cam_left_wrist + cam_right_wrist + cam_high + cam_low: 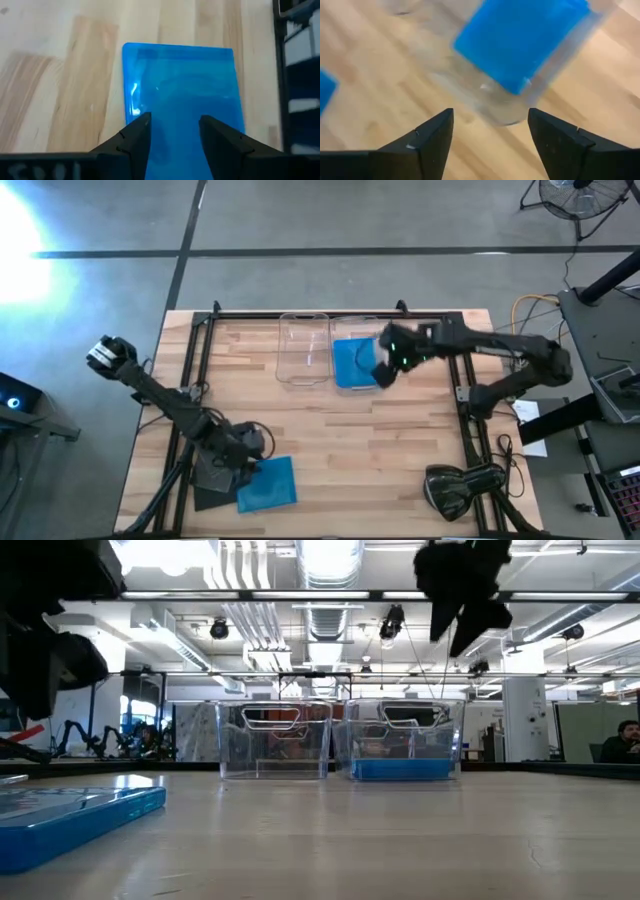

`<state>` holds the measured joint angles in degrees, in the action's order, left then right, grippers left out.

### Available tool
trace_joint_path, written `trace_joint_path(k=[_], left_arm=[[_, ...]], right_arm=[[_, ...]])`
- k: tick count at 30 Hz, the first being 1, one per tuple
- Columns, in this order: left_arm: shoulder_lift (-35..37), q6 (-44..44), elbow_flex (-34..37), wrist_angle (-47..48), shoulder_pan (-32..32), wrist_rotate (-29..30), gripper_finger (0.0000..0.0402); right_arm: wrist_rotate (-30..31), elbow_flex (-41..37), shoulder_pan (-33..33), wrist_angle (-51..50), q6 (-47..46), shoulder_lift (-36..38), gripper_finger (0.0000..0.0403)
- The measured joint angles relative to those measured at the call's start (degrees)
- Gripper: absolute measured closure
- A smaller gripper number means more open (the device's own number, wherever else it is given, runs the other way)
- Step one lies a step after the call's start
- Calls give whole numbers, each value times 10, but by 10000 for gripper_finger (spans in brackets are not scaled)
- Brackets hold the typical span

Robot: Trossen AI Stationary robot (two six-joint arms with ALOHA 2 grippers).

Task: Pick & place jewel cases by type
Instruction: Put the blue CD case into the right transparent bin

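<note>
Left fingers point(135, 136) straddle flat blue case point(182, 95).

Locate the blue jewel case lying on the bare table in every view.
High: blue jewel case, near edge by the left gripper.
Low: at left foreground.
Left wrist: centre, beyond the open fingers.
Right wrist: blue sliver at one edge, perhaps it.
Shared landmark: wooden table.

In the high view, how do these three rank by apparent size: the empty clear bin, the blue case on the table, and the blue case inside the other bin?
1. Empty clear bin, largest.
2. Blue case on the table.
3. Blue case in the bin; the right gripper partly hides it, so its place against the second is unsure.
</note>
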<state>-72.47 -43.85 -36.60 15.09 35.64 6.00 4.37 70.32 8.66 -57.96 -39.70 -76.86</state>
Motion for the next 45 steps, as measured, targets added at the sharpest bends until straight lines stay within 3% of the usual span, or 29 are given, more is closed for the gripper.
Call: trace_joint_path(k=[8,13,16,20,22,26,31,34,37,40,45], left_arm=[[-101,231,-19,-58,1,10,255],[-155,395,-32,-144,-1,7,255],[-195,427,-32,-201,-19,-13,255],[-246,429,-36,-249,-57,-33,255],[-268,414,-36,-254,-88,-16,255],[-277,277,-40,-256,-167,52,255],[-203,116,-46,-205,-221,58,255],[-125,123,-66,-146,-215,106,255],[-64,151,-70,-15,-205,128,255],[-29,150,-49,89,-193,116,255],[-3,121,24,96,-190,67,255]], right_arm=[[155,-3,-189,14,-135,-31,163],[168,-3,-240,16,-212,-62,170],[168,-3,-255,17,-251,-74,173],[168,-3,-269,19,-288,-76,173],[174,-3,-271,17,-311,-76,174],[198,-4,-273,16,-371,-74,174],[151,-8,-273,52,-464,-90,174],[92,-26,-273,145,-485,-122,174],[42,-43,-273,275,-491,-176,174],[19,-42,-273,387,-494,-238,174],[8,-19,-272,454,-511,-317,174]])
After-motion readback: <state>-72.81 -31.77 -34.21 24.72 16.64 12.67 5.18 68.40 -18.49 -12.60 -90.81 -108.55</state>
